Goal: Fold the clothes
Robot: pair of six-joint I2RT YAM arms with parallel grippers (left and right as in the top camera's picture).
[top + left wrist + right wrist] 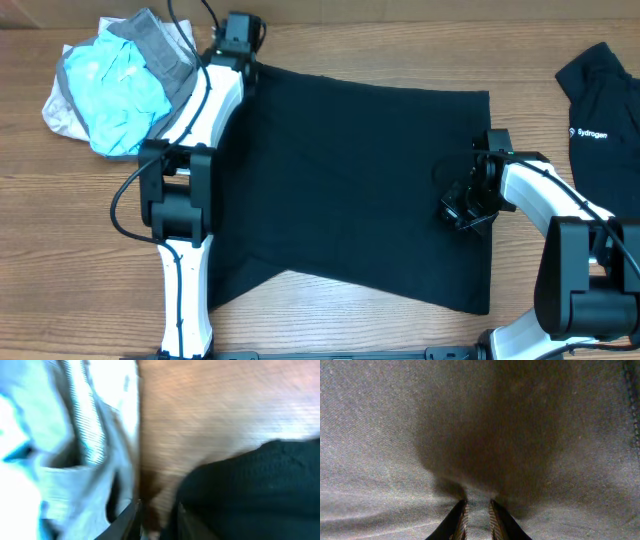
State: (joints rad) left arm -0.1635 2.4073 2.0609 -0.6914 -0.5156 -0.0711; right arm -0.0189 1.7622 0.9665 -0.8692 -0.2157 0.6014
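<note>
The clothes, a plain black garment, lie spread flat across the middle of the table. My left gripper is at the garment's far left corner. In the blurred left wrist view its fingers stand slightly apart with bare wood between them, and the black cloth lies just to their right. My right gripper is down on the garment near its right edge. In the right wrist view that gripper is slightly open on the dark fabric.
A light-blue, grey and beige bundle lies at the back left, close beside the left gripper and filling the left of its wrist view. A black garment with white "Sydrogen" lettering lies at the right edge. Bare wooden table shows along the front.
</note>
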